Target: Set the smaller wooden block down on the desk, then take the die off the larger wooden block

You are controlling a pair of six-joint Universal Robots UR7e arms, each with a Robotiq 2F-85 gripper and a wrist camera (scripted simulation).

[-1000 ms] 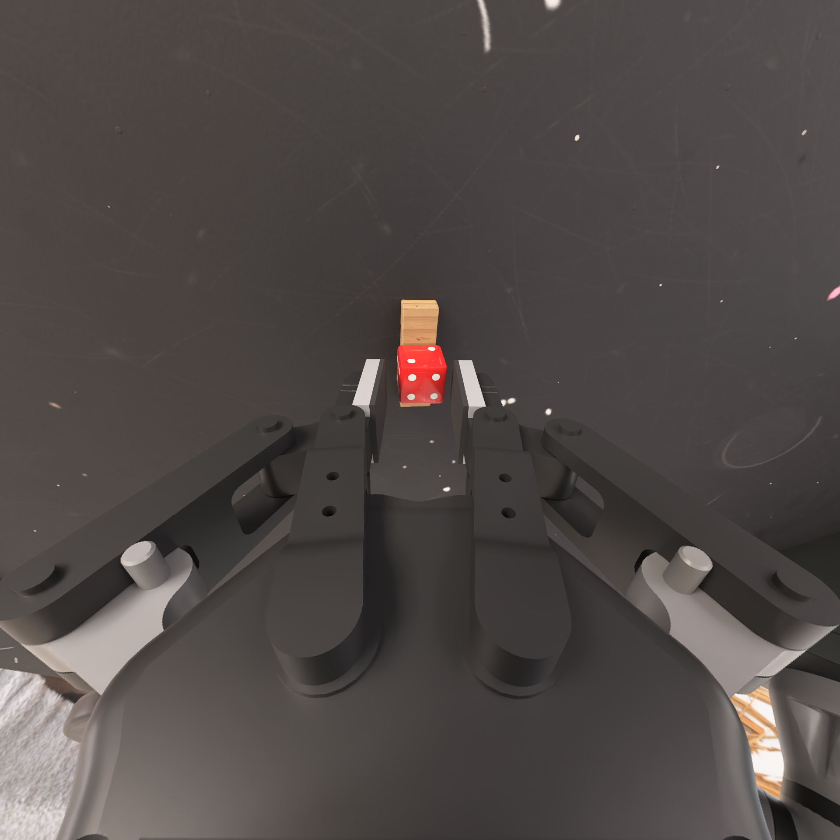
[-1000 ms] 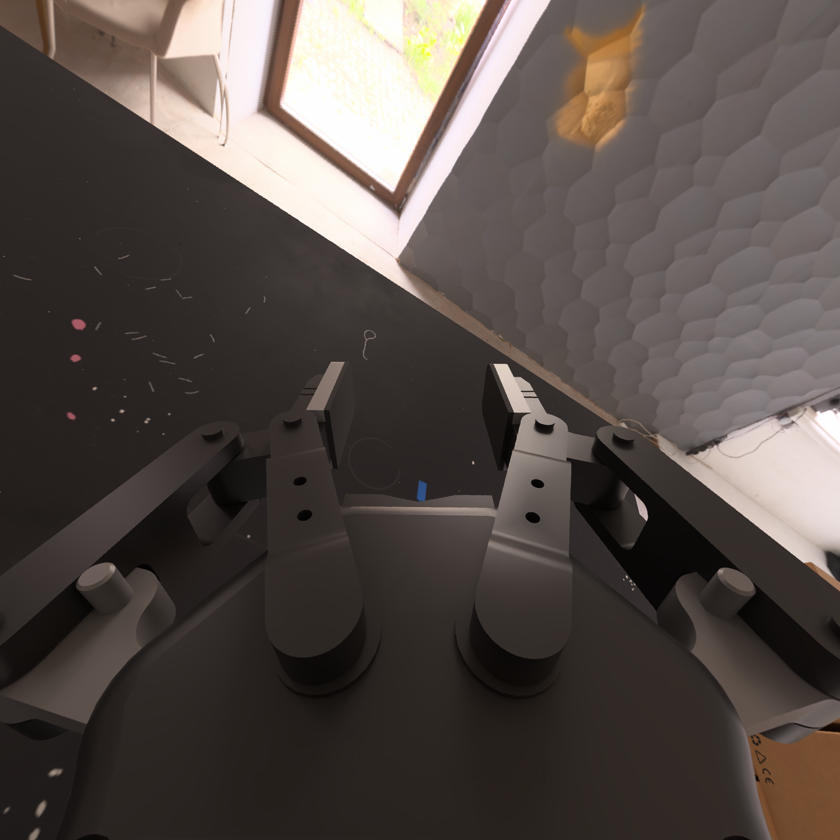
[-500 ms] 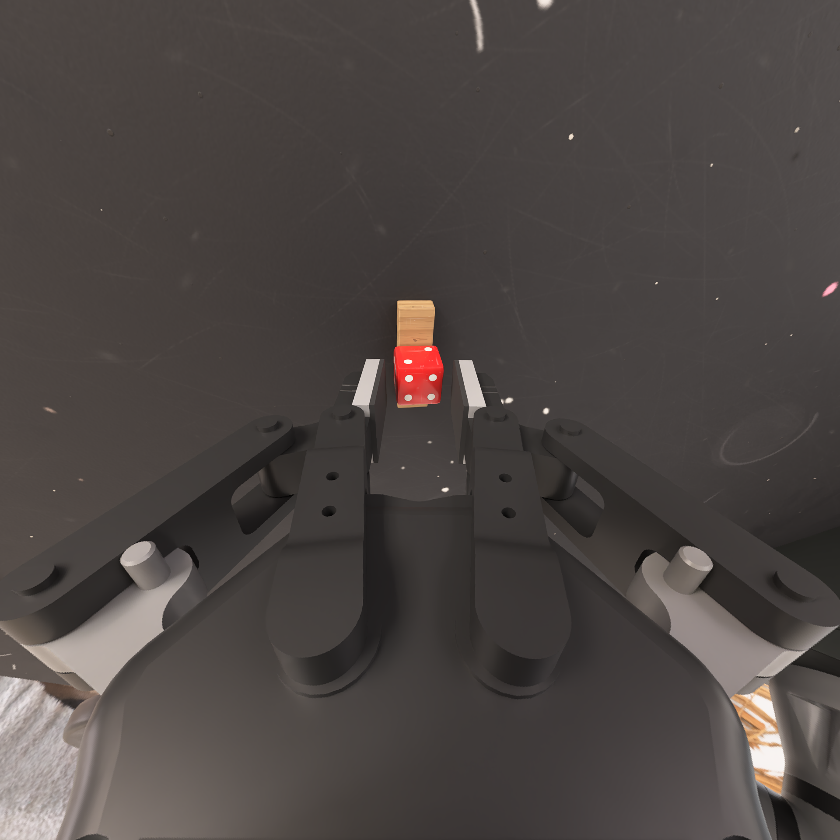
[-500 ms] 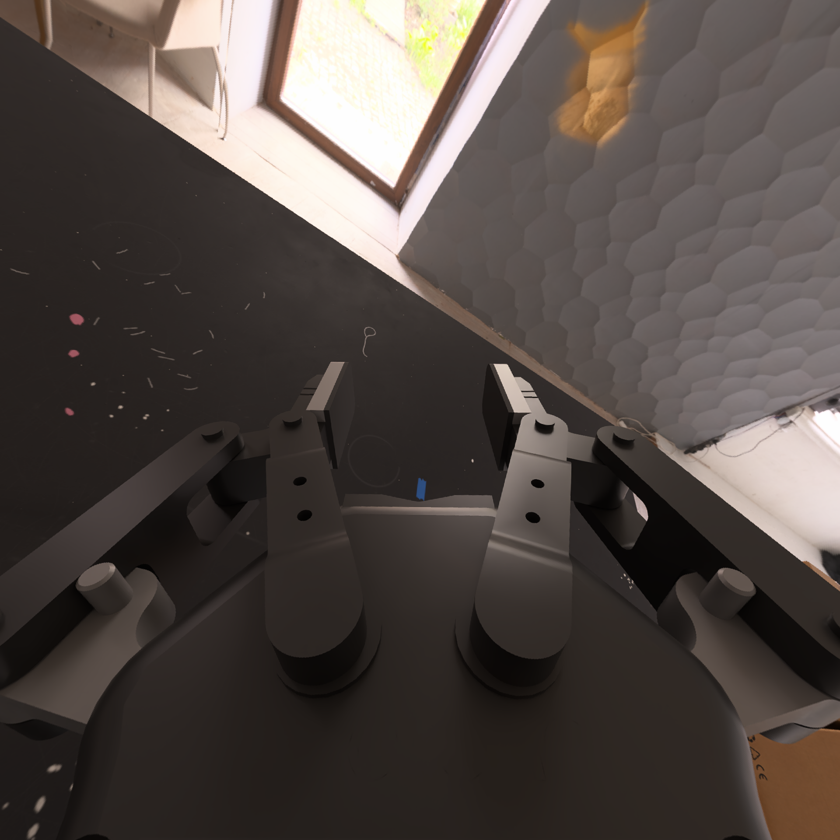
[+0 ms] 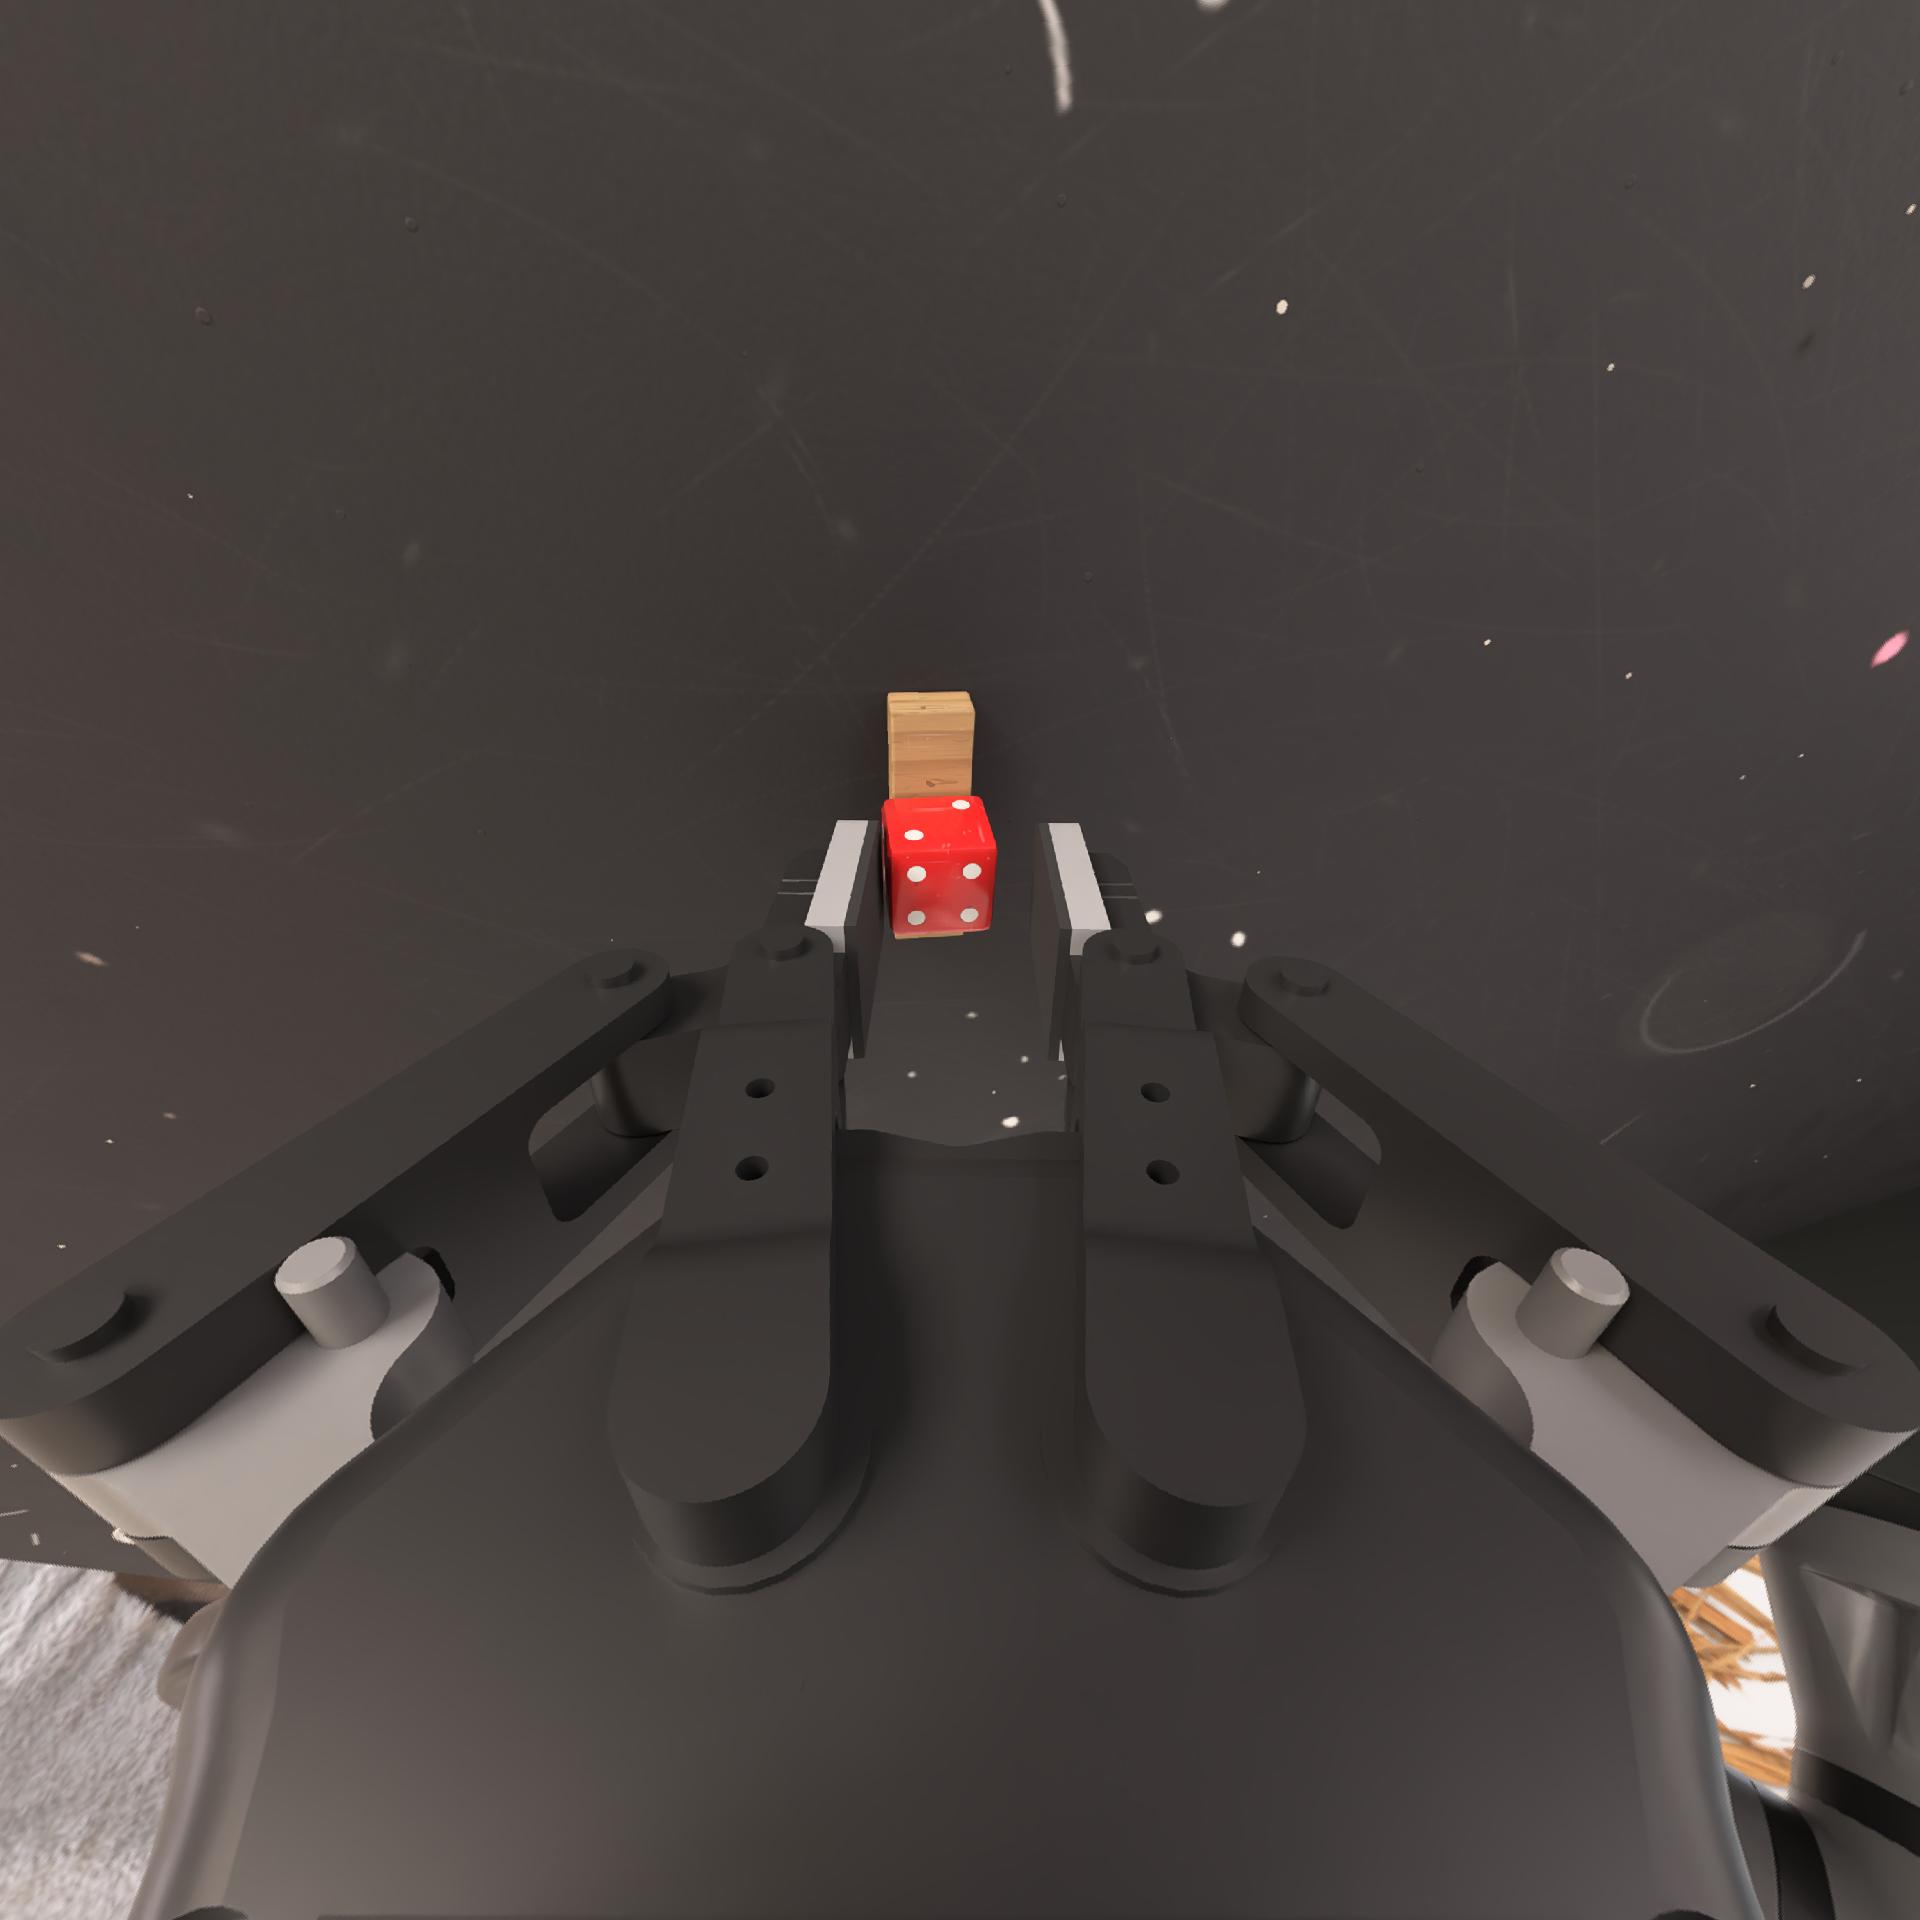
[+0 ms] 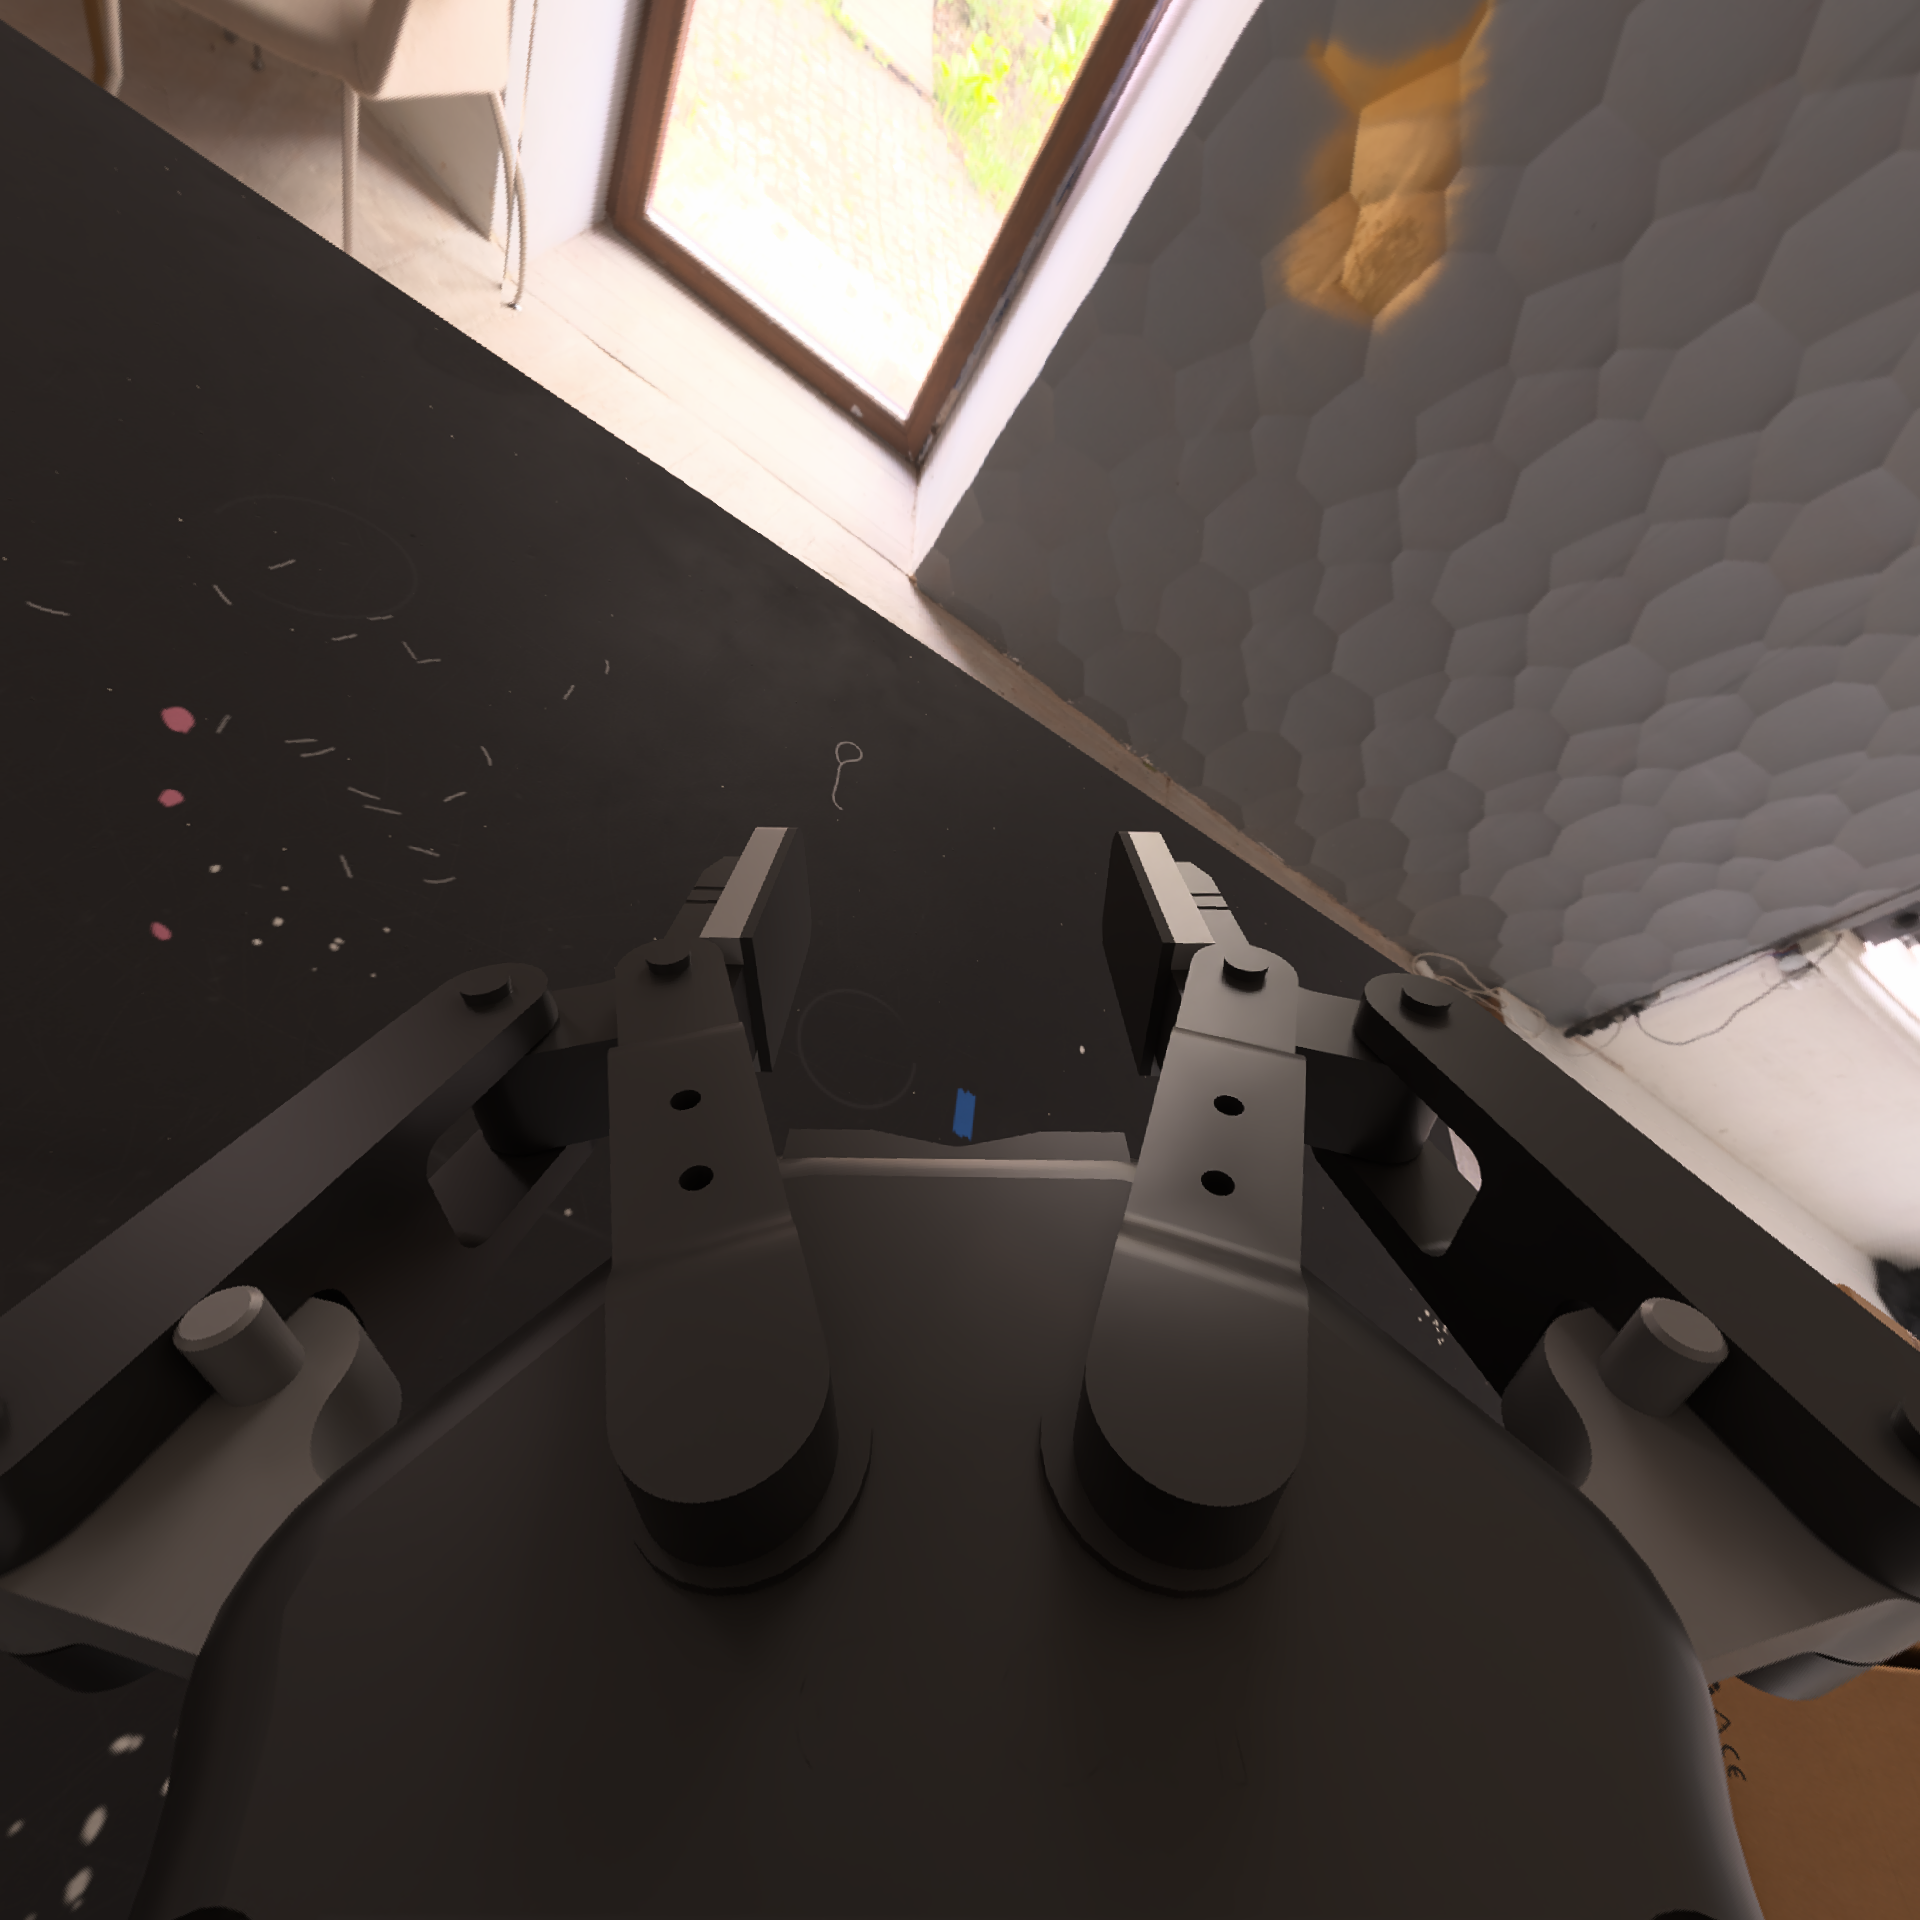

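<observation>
In the left wrist view a red die (image 5: 938,864) with white dots sits on a wooden block (image 5: 925,933), of which only a thin strip shows under the die. A second wooden block (image 5: 930,743) stands on the dark desk (image 5: 520,520) just beyond it. My left gripper (image 5: 956,868) is open with the die between its fingers, close to the left finger and with a gap to the right one. My right gripper (image 6: 951,904) is open and empty above the desk (image 6: 312,416).
The desk's far edge (image 6: 727,499) runs diagonally in the right wrist view, with a window (image 6: 831,156) and a grey honeycomb wall (image 6: 1507,623) beyond. A cardboard box (image 6: 1818,1818) is at the lower right. A grey rug (image 5: 62,1714) lies below the desk's near edge.
The die and both blocks have drifted slightly left between my left fingers, so the die is now nearer the left finger. The finger opening is unchanged. The right gripper has barely moved.
</observation>
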